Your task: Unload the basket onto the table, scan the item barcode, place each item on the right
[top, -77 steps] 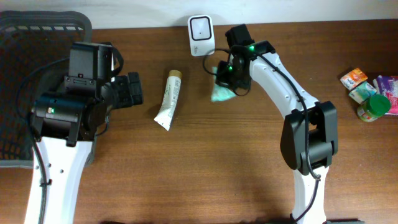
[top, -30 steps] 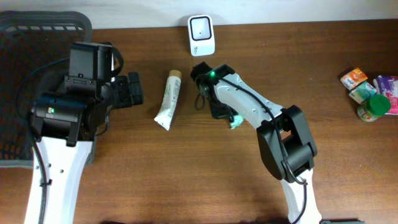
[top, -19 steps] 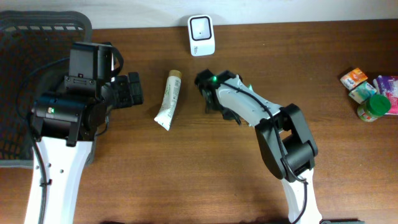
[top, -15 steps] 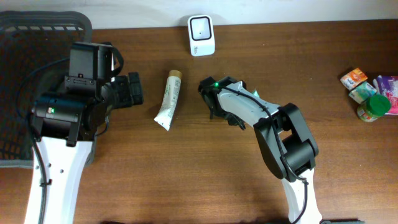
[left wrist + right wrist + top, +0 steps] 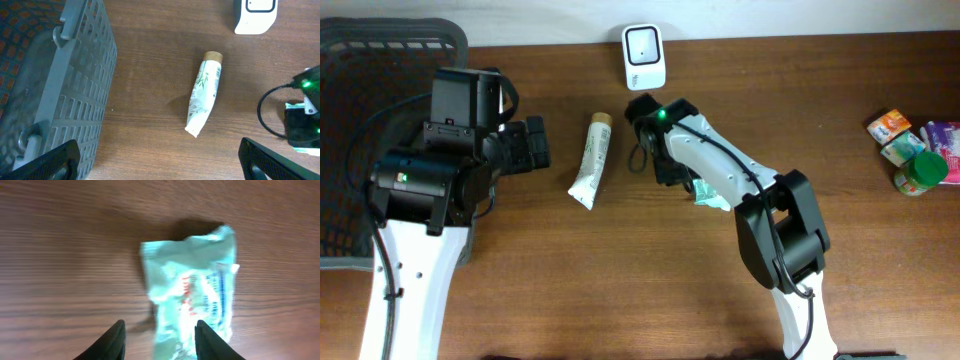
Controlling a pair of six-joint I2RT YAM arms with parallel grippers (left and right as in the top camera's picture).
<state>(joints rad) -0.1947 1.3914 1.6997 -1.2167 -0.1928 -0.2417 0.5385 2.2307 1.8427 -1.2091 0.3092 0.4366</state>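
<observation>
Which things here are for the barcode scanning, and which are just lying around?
In use: green packet, white scanner, right gripper.
Lying about: tube, basket, small boxes, green-lidded jar.

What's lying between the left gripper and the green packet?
The white tube lies between the left gripper and green packet, seen in the overhead view.

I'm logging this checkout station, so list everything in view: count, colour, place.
scanner: 1, white, back edge, centre
tube: 1, white with tan cap, left of centre
packet: 1, pale green, flat on table, centre
basket: 1, dark grey, far left
small groceries: about four, mixed colours, far right
table: 1, brown wood
left gripper: 1, black, open, beside basket
right gripper: 1, black, open, over packet
</observation>
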